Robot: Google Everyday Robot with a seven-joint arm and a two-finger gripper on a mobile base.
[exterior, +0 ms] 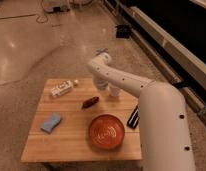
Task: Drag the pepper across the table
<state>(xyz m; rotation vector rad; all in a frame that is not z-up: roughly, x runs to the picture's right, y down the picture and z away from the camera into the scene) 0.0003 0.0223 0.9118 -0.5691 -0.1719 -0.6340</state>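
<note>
The pepper (89, 102) is a small dark red-brown tapered thing lying near the middle of the light wooden table (71, 140). My gripper (108, 88) hangs at the end of the white arm over the table's far edge, a little to the right of and beyond the pepper, not touching it. Its two white fingers point down toward the table top.
A round orange-red plate (106, 131) sits at the front right. A black rectangular bar (133, 118) lies at the right edge, partly under my arm. A white bottle (63, 88) lies at the far left. A blue sponge (50, 123) lies at the left.
</note>
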